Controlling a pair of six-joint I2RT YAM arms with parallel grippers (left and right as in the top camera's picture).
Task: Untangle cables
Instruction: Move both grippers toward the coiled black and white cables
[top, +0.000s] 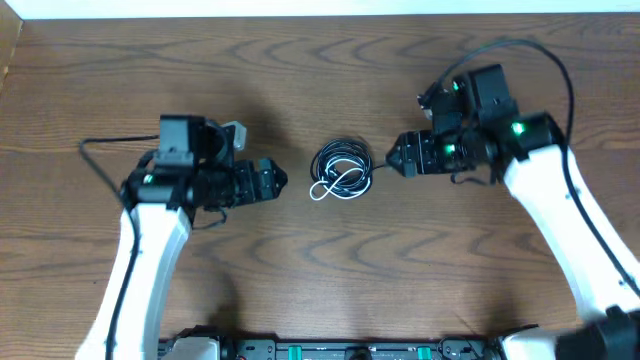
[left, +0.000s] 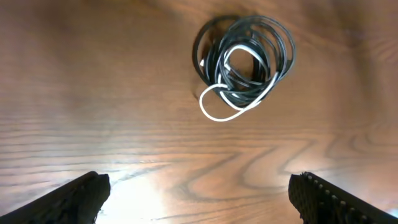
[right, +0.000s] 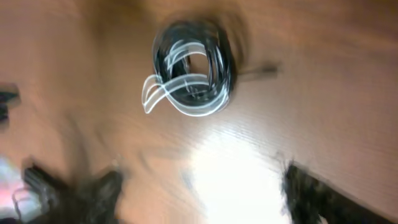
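The cables (top: 340, 170) lie in one small tangled coil at the middle of the wooden table: several thin black loops with a short white cord looped through them. The coil shows at the top of the left wrist view (left: 245, 59) and, blurred, in the right wrist view (right: 189, 68). My left gripper (top: 280, 181) is open and empty just left of the coil, not touching it; its fingers frame bare wood (left: 199, 196). My right gripper (top: 392, 156) is open and empty just right of the coil, its fingers (right: 205, 190) wide apart.
Thick black cords run from both arms, one looping left of the left arm (top: 95, 150) and one arching over the right arm (top: 540, 55). The table's far edge (top: 320, 14) meets a white wall. Robot bases sit along the front edge (top: 330, 350).
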